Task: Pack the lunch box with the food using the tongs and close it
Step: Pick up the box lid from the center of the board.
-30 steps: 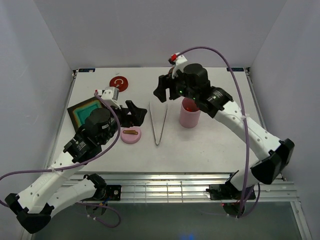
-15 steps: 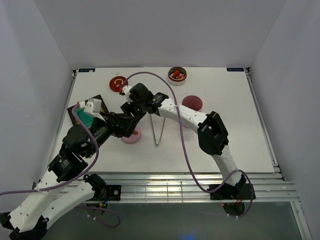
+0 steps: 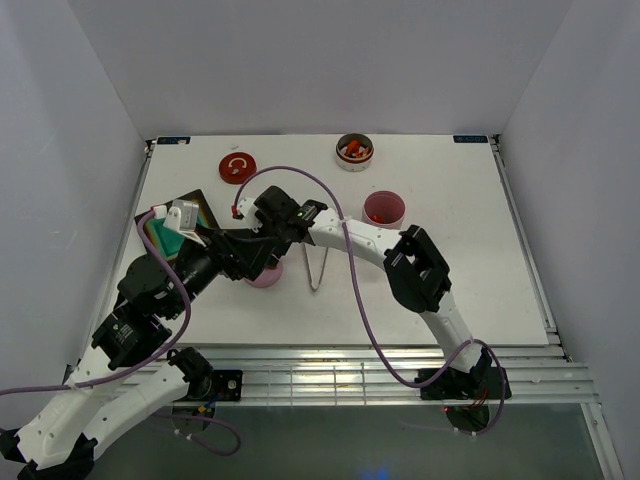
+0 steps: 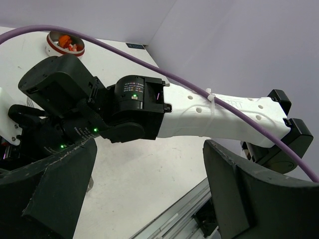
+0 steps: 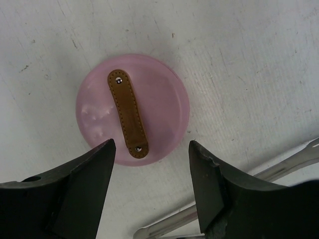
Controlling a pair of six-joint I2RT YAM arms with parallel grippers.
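Lunch box (image 3: 384,209): pink round tub, upright, lid off, right of centre on the table (image 3: 470,250). Inside looks red; can't tell what's in it. Its pink lid (image 5: 159,107) with a brown strap lies flat, well apart to the left. Tongs (image 3: 316,284) lie flat between lid and tub, apex toward the arms. Food (image 3: 353,150), orange/red/white bits, sits in a small round white dish (image 3: 352,167) at the far edge. Right gripper (image 5: 149,147) hangs over the lid, fingers apart, gripping nothing. Left gripper (image 4: 149,149) is spread wide, empty, high above it. Black tray (image 3: 197,198), teal inside, and red disc (image 3: 237,167) lie far left.
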